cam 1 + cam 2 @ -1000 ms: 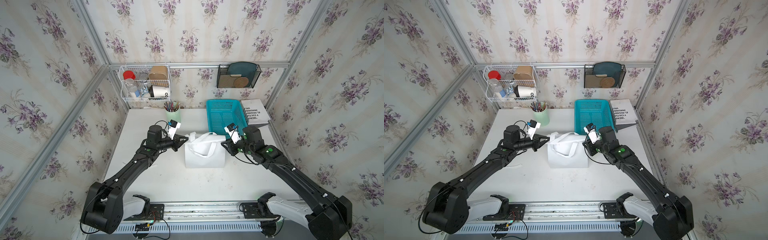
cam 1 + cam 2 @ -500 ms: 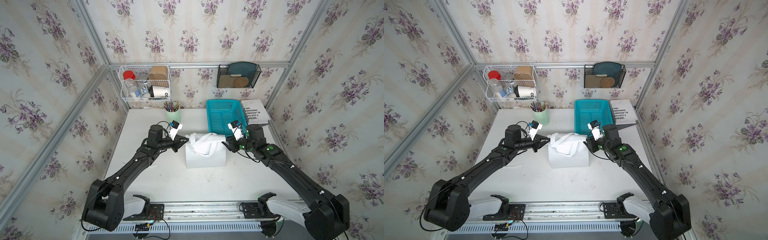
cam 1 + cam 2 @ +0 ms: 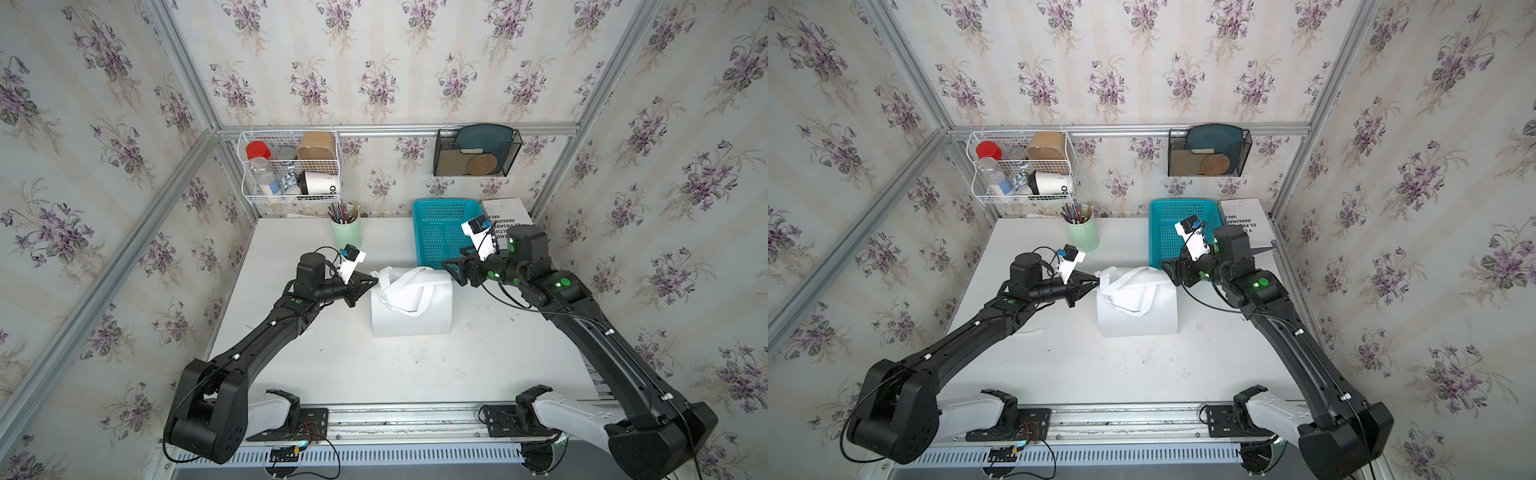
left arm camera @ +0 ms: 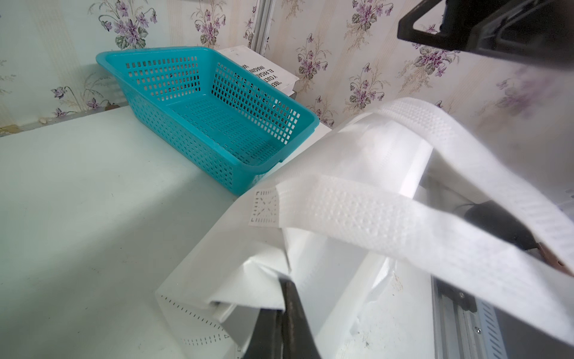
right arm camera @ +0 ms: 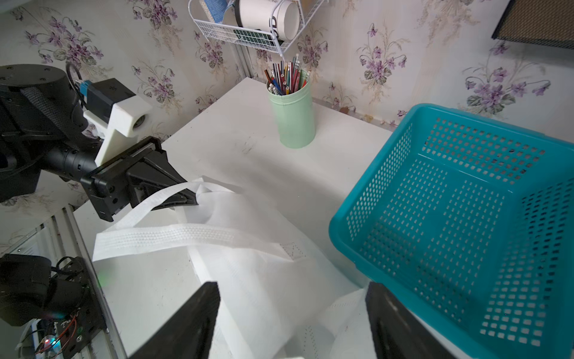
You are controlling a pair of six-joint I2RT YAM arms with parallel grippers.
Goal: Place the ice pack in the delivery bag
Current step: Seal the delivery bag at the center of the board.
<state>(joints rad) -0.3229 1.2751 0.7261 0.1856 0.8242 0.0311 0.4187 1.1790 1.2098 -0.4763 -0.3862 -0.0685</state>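
Left tool clamped on rim of boxy white fabric delivery bag; right tool wide open, apparently empty, just beside the bag.

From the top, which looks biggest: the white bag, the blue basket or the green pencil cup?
Largest: the delivery bag and the turquoise basket, too alike to rank.
Smallest: the green pencil cup, clearly.

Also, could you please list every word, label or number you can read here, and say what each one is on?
"IMAGINAR": white book beside the turquoise basket, upside down in a top view.
"EL PASADO": same book, next line; its other lines are partly hidden.
"OD": white cup lying in the wire rack; any further letters are hidden.
The blue-and-white packet in that rack: print too small to read.
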